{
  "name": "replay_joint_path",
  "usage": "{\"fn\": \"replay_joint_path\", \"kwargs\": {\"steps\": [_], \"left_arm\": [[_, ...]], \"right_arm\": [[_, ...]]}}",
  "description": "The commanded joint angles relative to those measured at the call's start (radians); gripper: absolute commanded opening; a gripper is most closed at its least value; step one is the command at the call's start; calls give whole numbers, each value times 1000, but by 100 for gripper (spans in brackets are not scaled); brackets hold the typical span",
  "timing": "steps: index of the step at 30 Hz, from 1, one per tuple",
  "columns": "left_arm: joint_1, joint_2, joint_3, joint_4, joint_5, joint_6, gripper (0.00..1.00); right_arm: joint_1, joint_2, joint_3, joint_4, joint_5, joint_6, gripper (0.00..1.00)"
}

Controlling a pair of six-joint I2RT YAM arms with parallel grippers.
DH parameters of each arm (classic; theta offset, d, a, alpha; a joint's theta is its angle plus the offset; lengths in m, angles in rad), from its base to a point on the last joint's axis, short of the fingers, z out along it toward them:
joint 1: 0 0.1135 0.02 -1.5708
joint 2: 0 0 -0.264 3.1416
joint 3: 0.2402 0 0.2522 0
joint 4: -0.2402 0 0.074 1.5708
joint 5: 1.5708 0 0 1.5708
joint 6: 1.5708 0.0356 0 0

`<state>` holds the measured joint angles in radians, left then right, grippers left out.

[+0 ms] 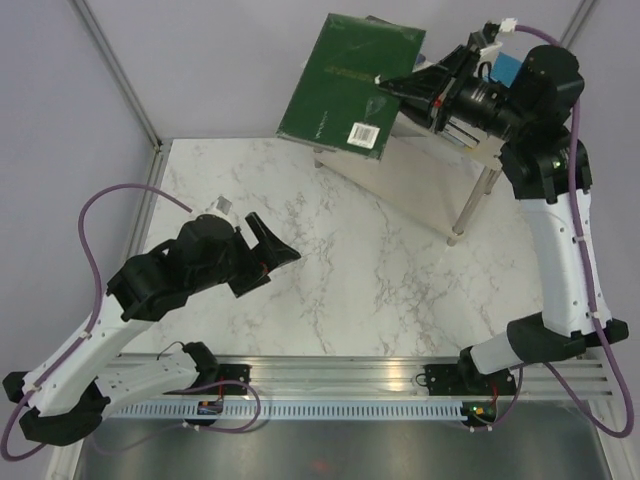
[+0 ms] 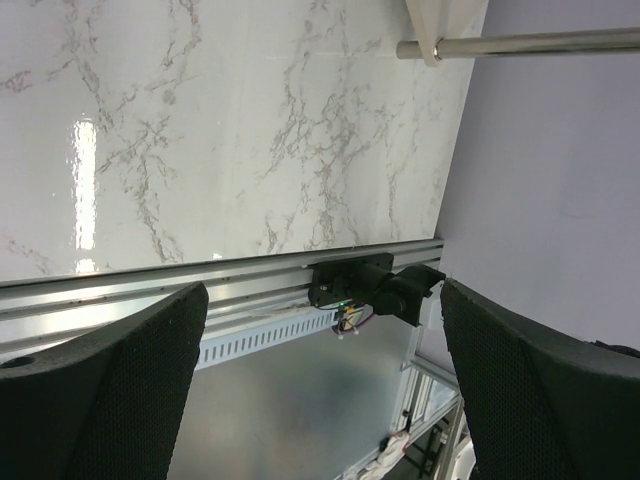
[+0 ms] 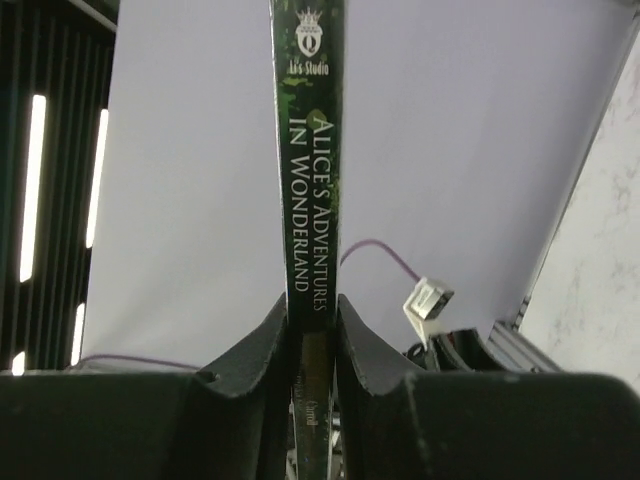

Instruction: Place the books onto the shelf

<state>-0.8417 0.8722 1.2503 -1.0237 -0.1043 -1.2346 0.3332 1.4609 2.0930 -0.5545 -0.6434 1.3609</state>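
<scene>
R claw (image 1: pixel 398 86) clamped tight on spine edge of dark green book (image 1: pixel 345 85), "Alice's Adventures in Wonderland". Book held up in air, tilted, barcode sticker (image 1: pixel 366 133) up, over far-left end of shelf (image 1: pixel 420 180). L claw (image 1: pixel 262 243) wide open, empty, above marble table (image 1: pixel 350 280), well apart from shelf.

"What do I see beneath me?"
"A white marble tabletop (image 1: pixel 390 285), grey-veined and glossy."
"And along my near edge?"
"An aluminium rail (image 1: pixel 340 372) beside a slotted strip (image 1: pixel 350 410). Pale lilac walls (image 1: pixel 220 60) behind."
</scene>
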Motion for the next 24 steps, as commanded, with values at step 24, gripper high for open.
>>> {"fn": "replay_joint_path", "kwargs": {"steps": [24], "left_arm": [[6,-55,11,5,-40,61,99]], "right_arm": [[-746,199,78,70,-223,-114,0]]}}
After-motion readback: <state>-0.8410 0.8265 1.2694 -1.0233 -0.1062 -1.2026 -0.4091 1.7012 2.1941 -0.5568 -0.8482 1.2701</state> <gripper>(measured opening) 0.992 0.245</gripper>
